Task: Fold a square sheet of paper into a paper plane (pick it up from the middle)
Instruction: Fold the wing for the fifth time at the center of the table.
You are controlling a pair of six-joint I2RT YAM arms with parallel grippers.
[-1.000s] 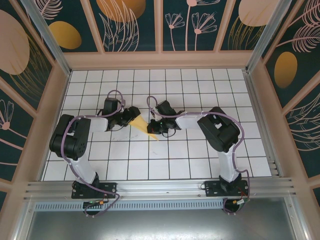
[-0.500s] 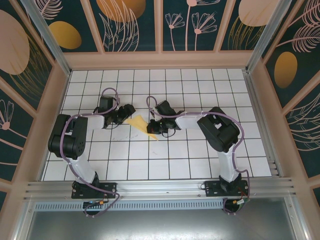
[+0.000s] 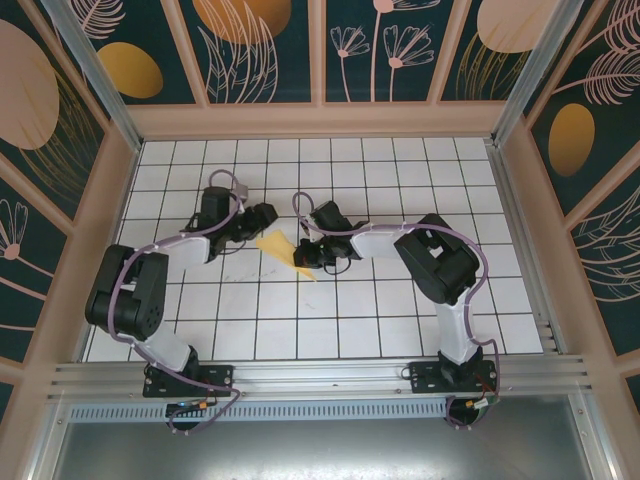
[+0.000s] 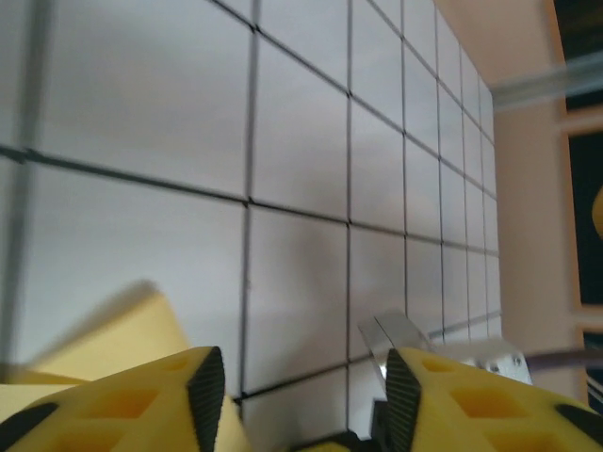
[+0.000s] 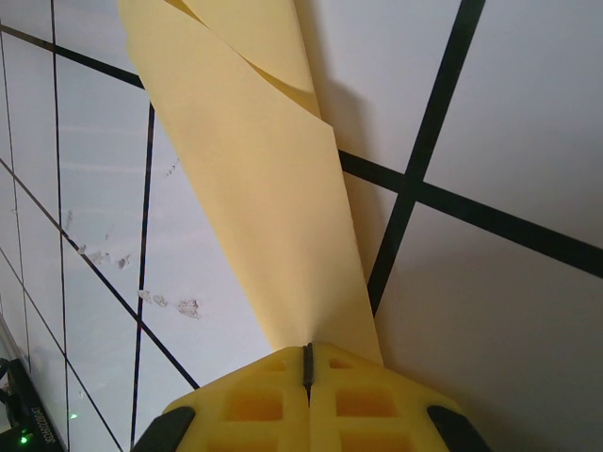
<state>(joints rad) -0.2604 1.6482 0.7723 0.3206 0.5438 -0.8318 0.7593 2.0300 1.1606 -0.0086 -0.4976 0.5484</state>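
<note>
Your left arm has swung away since a second ago, and its elbow now sits further out to the left. The left claw [image 3: 264, 216] has slid up off the yellow paper [image 3: 276, 246] and is moving just beside its far corner. Its two fingers stand apart, with bare table [image 4: 301, 122] showing between them, so it holds nothing.

Your right claw [image 5: 306, 360] is pinched tight on the near tip of the paper [image 5: 250, 188]. I think that keeps the paper from sliding while the other claw works on a fold. The paper lies partly folded on the white tiles between the two claws.

Your right arm is bent and reaches low across to the left. Your left arm stretches forward, low over the table.
</note>
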